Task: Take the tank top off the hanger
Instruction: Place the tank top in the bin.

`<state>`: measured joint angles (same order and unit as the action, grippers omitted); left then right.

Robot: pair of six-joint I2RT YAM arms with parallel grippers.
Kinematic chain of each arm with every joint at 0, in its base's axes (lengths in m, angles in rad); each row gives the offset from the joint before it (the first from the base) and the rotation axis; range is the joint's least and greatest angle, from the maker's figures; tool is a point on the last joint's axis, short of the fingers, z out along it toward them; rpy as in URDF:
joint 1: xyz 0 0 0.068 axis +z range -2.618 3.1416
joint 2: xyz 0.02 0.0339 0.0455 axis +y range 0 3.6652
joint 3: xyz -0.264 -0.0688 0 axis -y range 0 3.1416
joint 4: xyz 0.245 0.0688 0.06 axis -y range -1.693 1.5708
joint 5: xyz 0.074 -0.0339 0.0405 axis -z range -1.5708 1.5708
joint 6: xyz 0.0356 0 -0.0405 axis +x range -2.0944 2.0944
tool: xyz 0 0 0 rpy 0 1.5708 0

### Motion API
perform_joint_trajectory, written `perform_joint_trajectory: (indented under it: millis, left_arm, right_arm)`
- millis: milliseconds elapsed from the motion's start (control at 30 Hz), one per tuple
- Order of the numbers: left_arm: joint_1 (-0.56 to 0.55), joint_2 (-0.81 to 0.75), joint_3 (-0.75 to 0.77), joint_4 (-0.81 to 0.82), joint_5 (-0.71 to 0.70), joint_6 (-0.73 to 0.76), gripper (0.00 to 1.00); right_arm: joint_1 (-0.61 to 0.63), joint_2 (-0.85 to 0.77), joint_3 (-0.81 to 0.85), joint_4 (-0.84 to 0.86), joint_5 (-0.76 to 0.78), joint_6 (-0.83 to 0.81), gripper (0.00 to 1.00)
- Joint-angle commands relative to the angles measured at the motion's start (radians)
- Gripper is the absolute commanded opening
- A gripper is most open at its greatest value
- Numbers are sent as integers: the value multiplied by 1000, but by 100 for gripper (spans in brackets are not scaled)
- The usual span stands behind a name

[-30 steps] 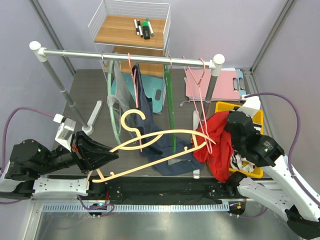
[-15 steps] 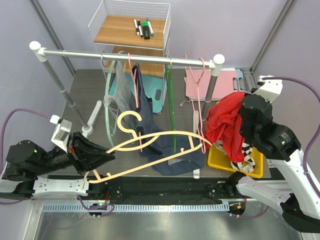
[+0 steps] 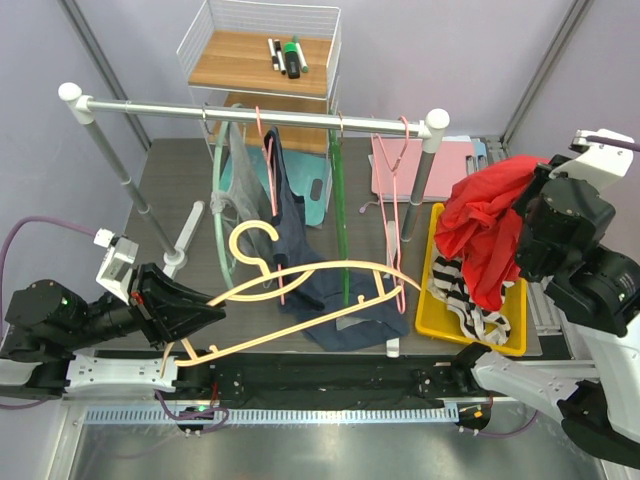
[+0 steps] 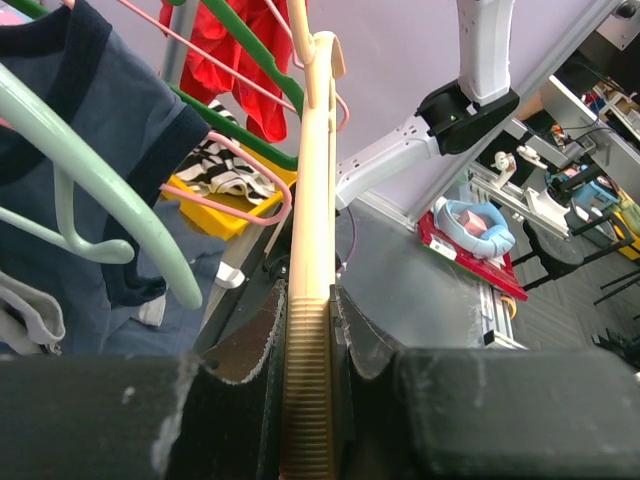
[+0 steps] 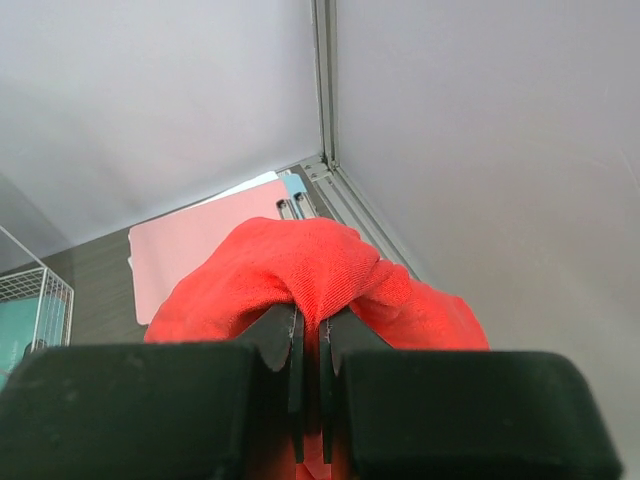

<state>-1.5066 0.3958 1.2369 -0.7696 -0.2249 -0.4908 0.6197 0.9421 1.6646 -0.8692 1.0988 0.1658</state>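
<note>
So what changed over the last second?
The right jaws, shut on the red tank top, pulled it clear of the peach hanger and carried it rightward over the yellow bin. The left jaws stayed clamped on the hanger; the navy top still hangs on the rail.

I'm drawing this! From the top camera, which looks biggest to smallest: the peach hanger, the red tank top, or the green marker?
1. peach hanger, widest span
2. red tank top, held up nearer the camera
3. green marker
</note>
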Motion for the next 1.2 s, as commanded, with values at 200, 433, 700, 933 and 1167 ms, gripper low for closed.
perform_joint_trajectory:
  millis: [200, 433, 700, 933, 1167]
  left_arm:
    - [2, -2, 12, 35, 2, -3, 0]
    - [2, -9, 19, 27, -5, -6, 0]
    - [2, -41, 29, 13, -22, -2, 0]
    - [2, -49, 48, -16, -25, -5, 0]
    - [3, -78, 88, -28, -50, 1, 0]
  right_arm:
    - [-3, -86, -268, 16, 26, 87, 1]
    - [-43, -52, -482, 16, 21, 303, 1]
    - [-242, -26, -745, 108, -250, 483, 6]
    - [-425, -98, -913, 184, -297, 503, 3]
    - [-466, -235, -896, 111, -131, 591, 1]
